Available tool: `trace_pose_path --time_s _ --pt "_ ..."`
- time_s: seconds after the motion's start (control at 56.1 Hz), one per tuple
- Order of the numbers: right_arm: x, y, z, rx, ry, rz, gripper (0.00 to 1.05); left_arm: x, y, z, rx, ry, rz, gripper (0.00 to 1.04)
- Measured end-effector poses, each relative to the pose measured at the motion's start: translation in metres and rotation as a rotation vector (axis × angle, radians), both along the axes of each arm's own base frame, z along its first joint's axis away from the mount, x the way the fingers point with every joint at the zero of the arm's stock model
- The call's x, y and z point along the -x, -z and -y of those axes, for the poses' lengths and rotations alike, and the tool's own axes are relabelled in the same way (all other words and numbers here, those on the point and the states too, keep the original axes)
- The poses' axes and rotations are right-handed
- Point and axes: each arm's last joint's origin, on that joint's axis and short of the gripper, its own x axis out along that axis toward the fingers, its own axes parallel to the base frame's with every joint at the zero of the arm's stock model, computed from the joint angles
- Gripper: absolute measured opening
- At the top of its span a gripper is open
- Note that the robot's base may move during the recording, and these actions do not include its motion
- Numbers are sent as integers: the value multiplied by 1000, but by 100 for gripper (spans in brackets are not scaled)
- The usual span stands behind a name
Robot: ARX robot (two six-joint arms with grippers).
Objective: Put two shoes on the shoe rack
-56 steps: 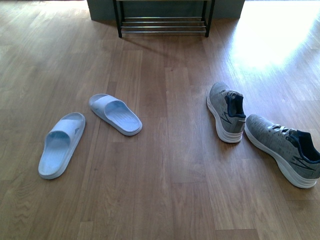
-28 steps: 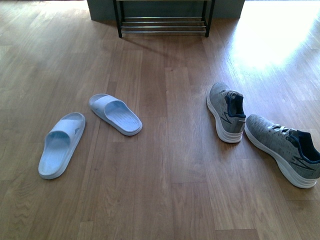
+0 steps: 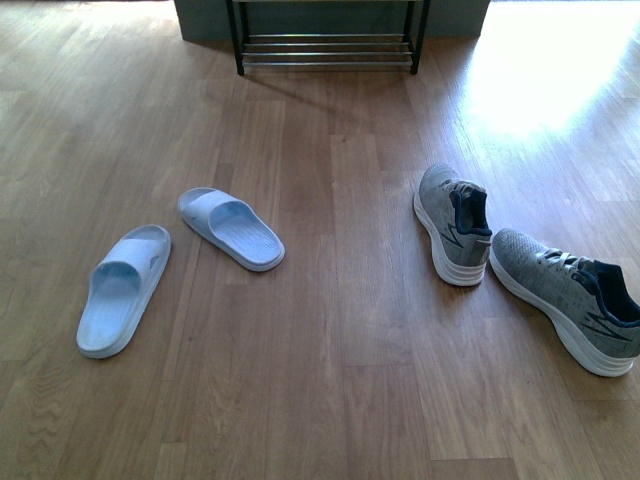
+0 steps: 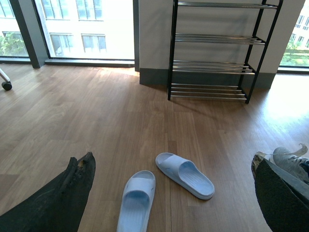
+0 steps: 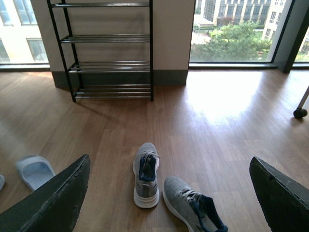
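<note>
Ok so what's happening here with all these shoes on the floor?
Nothing is being handled yet. The pale blue slide sandals and the grey sneakers all lie on the wooden floor, and the shoe rack by the far wall holds no shoes. The left gripper and the right gripper are both open and empty, facing the rack.

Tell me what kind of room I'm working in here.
Probably a living space or lobby in a city building: wood floor, a rack against the wall, and big windows looking out on other buildings.
</note>
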Motion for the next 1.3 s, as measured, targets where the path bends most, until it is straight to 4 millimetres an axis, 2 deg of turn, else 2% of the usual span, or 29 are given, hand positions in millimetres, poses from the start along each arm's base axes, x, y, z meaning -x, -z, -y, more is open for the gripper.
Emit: trace_pose_path --time_s 1.302 --pt "0 0 0 0 -2 0 96 0 0 0 0 0 0 95"
